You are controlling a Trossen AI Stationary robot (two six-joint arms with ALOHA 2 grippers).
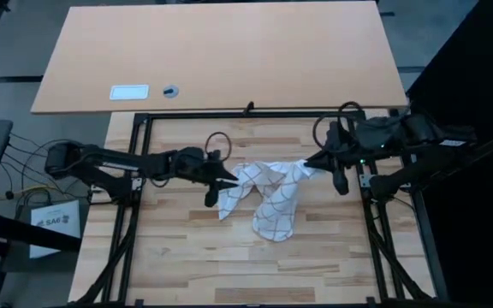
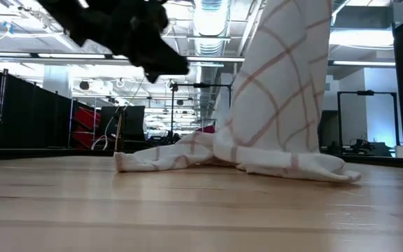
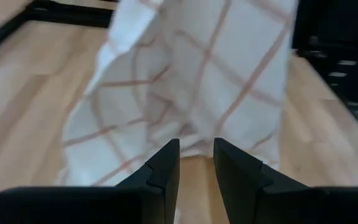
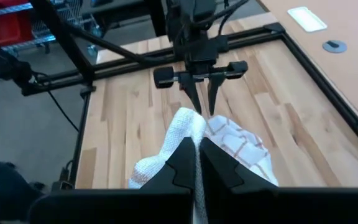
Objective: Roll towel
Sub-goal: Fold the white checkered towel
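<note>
Table (image 1: pixel 187 257): light wood planks inside a black frame.
Towel (image 1: pixel 272 201): white with reddish-brown checks, mid-table; its right corner is lifted, the rest trails crumpled onto the wood.
Right gripper (image 4: pixel 197 152): at the towel's right end, fingers clenched on the raised corner.
Left gripper (image 3: pixel 196 163): just left of the towel, fingers slightly parted, grasping nothing.

The towel (image 1: pixel 268 198) lies between the two grippers on the wooden table (image 1: pixel 187 265). The left gripper (image 1: pixel 221 181) hangs just beside the towel's near edge, above the tabletop. The right gripper (image 1: pixel 312 164) sits at the opposite corner, which rises from the table to it. Beyond both arms, a label card (image 1: pixel 129 92) lies on a second table (image 1: pixel 229 51).
</note>
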